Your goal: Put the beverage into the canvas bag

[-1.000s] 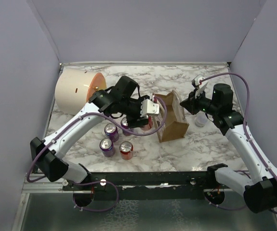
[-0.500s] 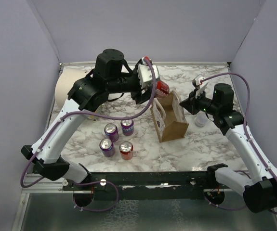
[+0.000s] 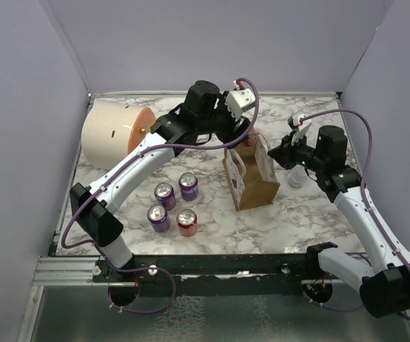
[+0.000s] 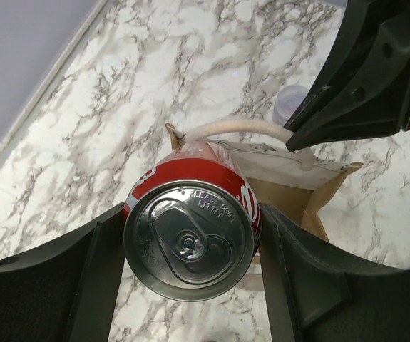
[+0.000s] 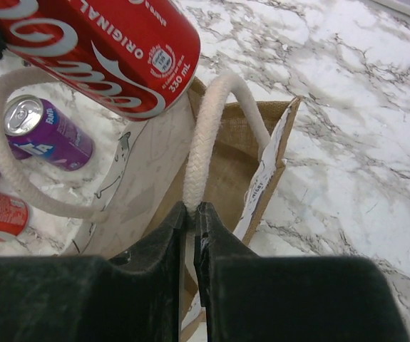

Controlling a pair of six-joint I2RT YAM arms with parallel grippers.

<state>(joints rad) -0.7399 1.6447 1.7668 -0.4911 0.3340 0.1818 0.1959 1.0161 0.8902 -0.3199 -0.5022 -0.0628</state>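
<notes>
left wrist: beverage can (image 4: 189, 239) clamped between jaws, over canvas bag (image 4: 287, 192).

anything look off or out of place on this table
Nothing spilled or damaged. The brown bag sits askew, one white handle pinched by the right hand. The big cream drum at far left lies on its side.

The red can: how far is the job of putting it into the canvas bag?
Done: the red can is lifted, gripped between the left fingers. In hand: it hangs above the canvas bag, whose white handle the right fingers pinch. Left: lower it inside and release.
</notes>
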